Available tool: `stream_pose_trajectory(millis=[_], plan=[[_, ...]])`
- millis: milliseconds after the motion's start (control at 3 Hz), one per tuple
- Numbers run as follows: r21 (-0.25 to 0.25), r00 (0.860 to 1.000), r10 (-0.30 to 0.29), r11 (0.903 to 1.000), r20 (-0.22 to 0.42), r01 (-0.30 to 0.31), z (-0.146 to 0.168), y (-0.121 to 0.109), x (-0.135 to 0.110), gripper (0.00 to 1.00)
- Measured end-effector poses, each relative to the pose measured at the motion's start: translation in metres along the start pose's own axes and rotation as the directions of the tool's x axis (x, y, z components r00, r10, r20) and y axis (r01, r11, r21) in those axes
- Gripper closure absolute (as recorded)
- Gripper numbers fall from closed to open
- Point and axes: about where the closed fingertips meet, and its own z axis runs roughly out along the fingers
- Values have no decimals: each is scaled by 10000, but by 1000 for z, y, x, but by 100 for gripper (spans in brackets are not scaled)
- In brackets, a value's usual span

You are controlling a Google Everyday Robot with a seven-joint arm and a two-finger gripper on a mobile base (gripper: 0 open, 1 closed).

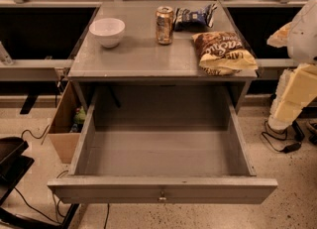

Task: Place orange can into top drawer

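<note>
The orange can (165, 25) stands upright on the grey table top (143, 57), at the back middle, between a white bowl and two snack bags. The top drawer (161, 189) is pulled fully open below the table top and its inside shows nothing in it; its flat front panel carries a small central knob. My arm rises at the right edge of the camera view, and my gripper (282, 35) is there, higher than the table top, to the right of the table and well apart from the can.
A white bowl (107, 31) sits at the table's back left. A blue snack bag (194, 17) lies right of the can, and a brown chip bag (222, 52) lies at the front right. A cardboard box (64, 126) stands on the floor to the left. Cables lie on the floor.
</note>
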Motion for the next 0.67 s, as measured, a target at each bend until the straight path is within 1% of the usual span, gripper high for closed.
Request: stream_pose_trajectory(millis=[333, 667], plan=[[1, 10000, 0, 10000, 0, 0, 0, 0, 0, 0], [536, 9986, -220, 9984, 476, 194, -1, -19, -2, 0]])
